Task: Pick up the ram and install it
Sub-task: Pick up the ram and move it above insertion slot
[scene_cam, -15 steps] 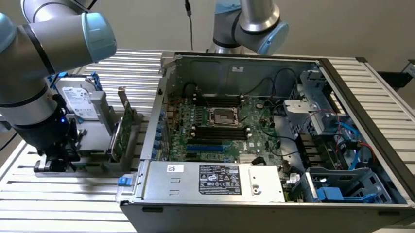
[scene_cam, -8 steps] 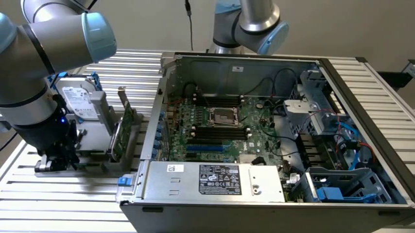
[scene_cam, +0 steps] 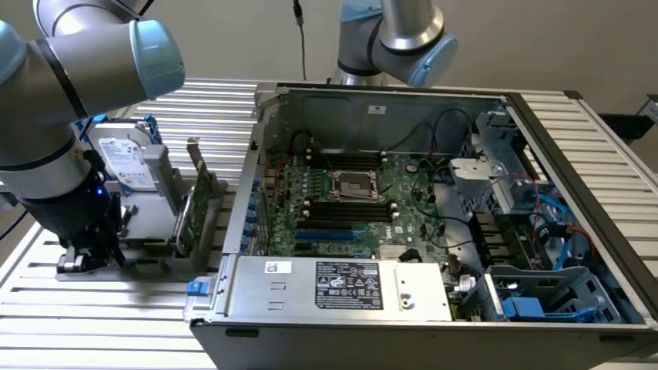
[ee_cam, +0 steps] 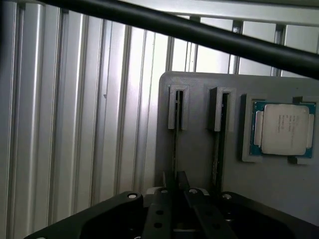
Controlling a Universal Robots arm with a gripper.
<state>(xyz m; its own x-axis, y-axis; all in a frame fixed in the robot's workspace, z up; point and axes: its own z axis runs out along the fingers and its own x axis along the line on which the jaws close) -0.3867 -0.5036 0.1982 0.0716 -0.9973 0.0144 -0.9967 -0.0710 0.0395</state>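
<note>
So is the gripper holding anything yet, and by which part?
Cannot tell. The gripper sits at the top edge of the thin ram stick farther from the square silver processor chip, slotted in the grey holder.

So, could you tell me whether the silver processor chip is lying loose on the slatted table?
No, the processor chip sits in a square recess of the grey holder, which lies on the slatted table.

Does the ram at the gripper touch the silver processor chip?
Apart. In the wrist view a second slot and a bare stretch of the grey holder lie between the ram and the processor chip.
</note>
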